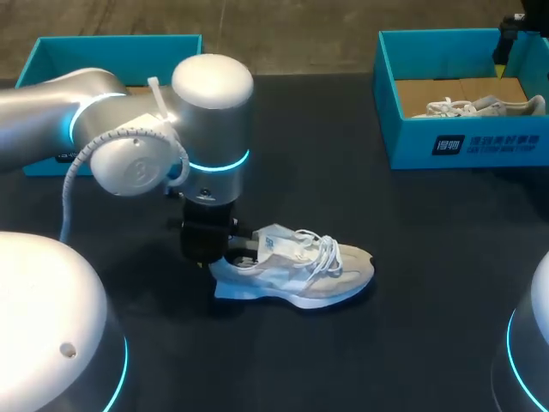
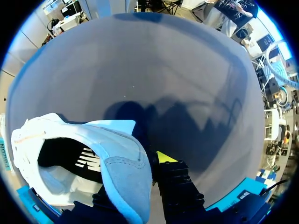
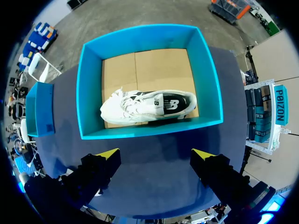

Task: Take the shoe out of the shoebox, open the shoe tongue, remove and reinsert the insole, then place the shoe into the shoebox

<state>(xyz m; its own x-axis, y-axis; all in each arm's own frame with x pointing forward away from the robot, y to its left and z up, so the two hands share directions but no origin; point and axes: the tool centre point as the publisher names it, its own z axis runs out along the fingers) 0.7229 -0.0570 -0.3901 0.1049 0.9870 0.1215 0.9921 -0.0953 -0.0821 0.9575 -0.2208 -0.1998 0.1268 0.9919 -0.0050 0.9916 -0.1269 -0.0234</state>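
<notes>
1. A teal left shoebox [image 1: 120, 45] sits at the far left of the bench [image 1: 429, 283], partly hidden behind my left arm [image 1: 129, 129].
2. My left end effector [image 1: 213, 249] is down at the heel of the shoe [image 1: 300, 268]. The left wrist view shows the heel wall gripped between its fingers.
3. The shoe, pale with white laces, rests on its sole mid-bench, toe pointing right, outside both boxes.
4. The right shoebox [image 1: 463, 148], far right, holds a second shoe [image 3: 149, 106] standing on its sole on brown cardboard.
5. My right end effector [image 3: 155, 156] hangs above that box, spread wide, holding nothing.
</notes>
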